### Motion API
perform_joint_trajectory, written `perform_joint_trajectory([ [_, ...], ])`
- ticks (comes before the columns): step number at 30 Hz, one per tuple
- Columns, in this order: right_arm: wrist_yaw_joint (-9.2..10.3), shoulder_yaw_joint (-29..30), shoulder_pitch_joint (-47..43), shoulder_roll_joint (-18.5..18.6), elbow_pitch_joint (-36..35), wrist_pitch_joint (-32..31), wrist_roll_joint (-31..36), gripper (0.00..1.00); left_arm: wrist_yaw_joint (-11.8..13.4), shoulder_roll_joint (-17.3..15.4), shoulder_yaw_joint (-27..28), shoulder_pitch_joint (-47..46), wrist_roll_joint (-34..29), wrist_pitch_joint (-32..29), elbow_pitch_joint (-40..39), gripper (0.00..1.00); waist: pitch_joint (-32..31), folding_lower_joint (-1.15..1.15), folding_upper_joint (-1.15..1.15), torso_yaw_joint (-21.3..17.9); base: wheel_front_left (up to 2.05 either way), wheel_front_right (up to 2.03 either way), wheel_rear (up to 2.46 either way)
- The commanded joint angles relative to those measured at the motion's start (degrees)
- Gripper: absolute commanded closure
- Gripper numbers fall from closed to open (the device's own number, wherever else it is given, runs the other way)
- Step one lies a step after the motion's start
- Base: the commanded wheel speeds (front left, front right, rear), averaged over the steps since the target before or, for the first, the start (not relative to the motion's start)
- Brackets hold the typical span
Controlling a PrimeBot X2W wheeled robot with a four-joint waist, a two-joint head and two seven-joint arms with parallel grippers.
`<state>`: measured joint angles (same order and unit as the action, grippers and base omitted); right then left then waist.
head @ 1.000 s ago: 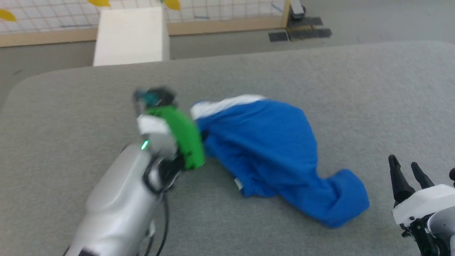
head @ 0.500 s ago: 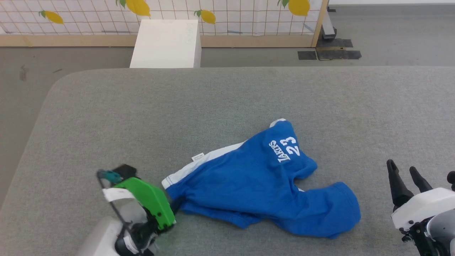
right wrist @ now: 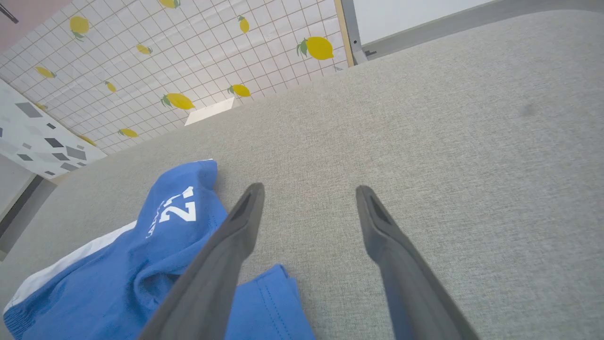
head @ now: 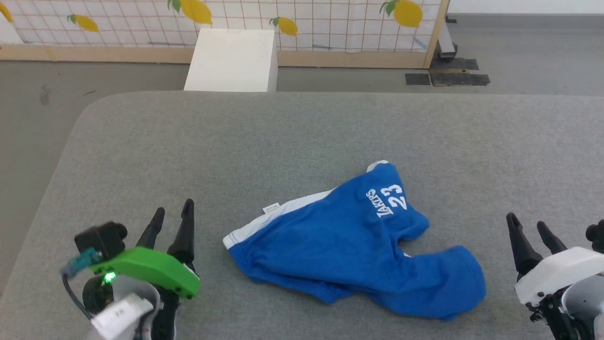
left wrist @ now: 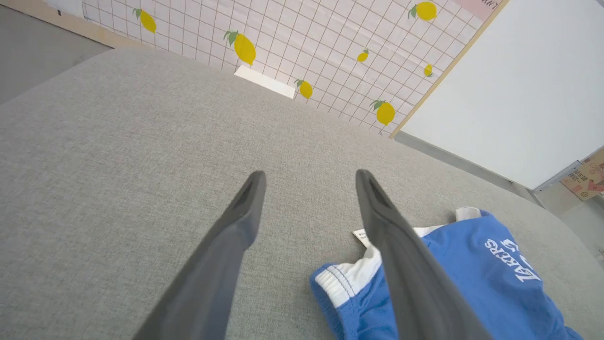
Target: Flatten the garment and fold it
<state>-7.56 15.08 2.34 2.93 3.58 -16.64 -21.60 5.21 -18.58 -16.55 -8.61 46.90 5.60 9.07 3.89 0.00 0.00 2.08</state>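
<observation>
Two-arm scene: crumpled blue shorts [head: 330, 241] on grey desk [head: 283, 132]; left gripper [head: 174, 206], released and empty, beside their white-striped end; right gripper [head: 525, 221], likewise released, beside the opposite end.

Garment [head: 349, 250] lies on table [head: 236, 141] between left pincer [head: 174, 206] and right pincer [head: 525, 220].

Left gripper [head: 174, 206] at front-left corner of table [head: 302, 132], 2 dark fingers spread apart, empty, tips pointing toward far edge. Right gripper [head: 525, 221] at front-right corner, 2 fingers likewise spread, empty, tips leaning slightly left.
</observation>
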Motion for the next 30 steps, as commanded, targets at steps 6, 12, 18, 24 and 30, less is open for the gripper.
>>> perform_joint_trajectory([
  [6,0.08,-2.96,6.1,-0.05,0.53,-6.96,3.19,0.0,-1.85,1.05,-1.3,-0.01,-4.62,6.76,2.36,0.0,3.05,0.0,0.0,1.04,0.0,0.0,0.0],
  [12,0.08,-10.99,15.48,1.65,4.73,-20.36,9.56,0.0,-2.04,1.17,-2.04,-2.07,-7.71,8.19,2.85,0.0,6.51,0.0,0.0,1.23,0.0,0.0,0.0],
  [18,0.08,-19.26,23.2,4.53,10.34,-30.82,12.9,0.0,-2.14,1.4,-1.72,-4.26,-9.21,8.78,1.72,0.0,10.09,0.0,0.0,2.01,0.0,0.0,0.0],
  [24,0.08,-28.17,25.9,5.94,14.55,-35.73,11.47,0.0,-2.45,1.71,-1.42,-5.69,-9.6,8.98,1.58,0.0,12.21,0.0,0.0,2.69,0.0,0.0,0.0],
  [30,0.08,-33.86,25.59,7.03,17.29,-38.49,8.21,0.0,-2.82,2.27,-1.69,-5.94,-9.58,9.08,2.54,0.0,12.32,0.0,0.0,2.83,0.0,0.0,0.0],
])
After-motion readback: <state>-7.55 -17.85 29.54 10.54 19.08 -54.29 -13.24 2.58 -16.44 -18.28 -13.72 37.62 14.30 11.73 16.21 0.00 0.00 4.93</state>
